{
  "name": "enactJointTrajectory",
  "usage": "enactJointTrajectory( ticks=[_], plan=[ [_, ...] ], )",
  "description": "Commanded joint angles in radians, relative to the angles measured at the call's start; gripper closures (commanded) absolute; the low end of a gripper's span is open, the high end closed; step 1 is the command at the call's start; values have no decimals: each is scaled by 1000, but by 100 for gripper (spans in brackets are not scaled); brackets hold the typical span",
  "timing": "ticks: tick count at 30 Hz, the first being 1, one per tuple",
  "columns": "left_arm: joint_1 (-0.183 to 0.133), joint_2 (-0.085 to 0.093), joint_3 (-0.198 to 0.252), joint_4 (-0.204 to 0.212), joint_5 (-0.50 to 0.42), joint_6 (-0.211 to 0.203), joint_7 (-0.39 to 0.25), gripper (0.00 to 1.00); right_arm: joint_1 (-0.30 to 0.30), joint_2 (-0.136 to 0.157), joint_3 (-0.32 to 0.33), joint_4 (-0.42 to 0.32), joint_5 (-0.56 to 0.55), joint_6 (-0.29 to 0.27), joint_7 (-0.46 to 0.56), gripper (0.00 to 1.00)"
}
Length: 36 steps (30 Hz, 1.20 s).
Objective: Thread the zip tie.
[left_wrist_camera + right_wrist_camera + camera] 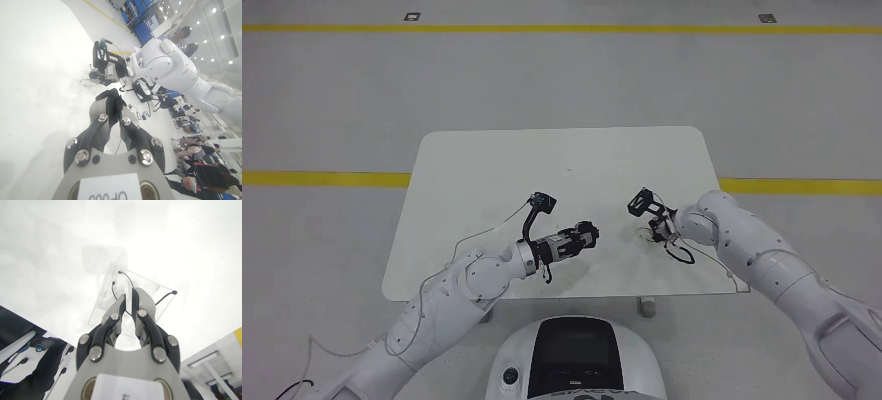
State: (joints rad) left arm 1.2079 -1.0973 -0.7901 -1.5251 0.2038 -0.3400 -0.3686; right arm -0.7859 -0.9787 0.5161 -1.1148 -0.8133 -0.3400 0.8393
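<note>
The threading has hardly begun, as I judge it. The zip ties lie loose in a clear tray on the white table, and I count three separate heads with no tail passed through any of them. None is lifted free.

My right pincer is down over that tray with its fingers drawn close, a narrow gap between the pads. One black strand runs across that gap lower down. I cannot tell whether the pads touch it or whether it lies in the tray beneath them.

My left pincer is closed pad against pad. I see nothing held in it, and it hangs above bare table, apart from the tray.

What is left, then, is nearly all of it: pinch one tie, raise it, take the other end with the left, and feed tail into head.

The views divide the work. The right wrist view gives me the heads, the strands and the gap between my fingers. The left wrist view gives the right pincer from the side, low at the table with ties curling just beside it. The top view sets the left pincer and the right pincer facing each other, near but not touching.
</note>
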Motion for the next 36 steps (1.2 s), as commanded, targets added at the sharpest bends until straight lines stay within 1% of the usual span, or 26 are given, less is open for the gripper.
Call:
enactJointTrajectory(
  ticks=[1,2,8,11,18,20,36],
  plan=[
    [0,0,0,0,0,0,0,100,7,-4,-9,11,2,0,-1,91],
    [0,0,0,0,0,0,0,100,10,-6,-11,18,4,0,-1,89],
    [0,0,0,0,0,0,0,100,25,-21,-28,51,11,0,-8,89],
    [0,0,0,0,0,0,0,100,31,-27,-35,62,12,0,-11,91],
    [0,0,0,0,0,0,0,100,43,-40,-49,86,13,0,-14,91],
    [0,0,0,0,0,0,0,100,46,-43,-53,91,14,0,-15,89],
    [0,0,0,0,0,0,0,100,60,-58,-74,127,22,0,-25,87]
  ],
)
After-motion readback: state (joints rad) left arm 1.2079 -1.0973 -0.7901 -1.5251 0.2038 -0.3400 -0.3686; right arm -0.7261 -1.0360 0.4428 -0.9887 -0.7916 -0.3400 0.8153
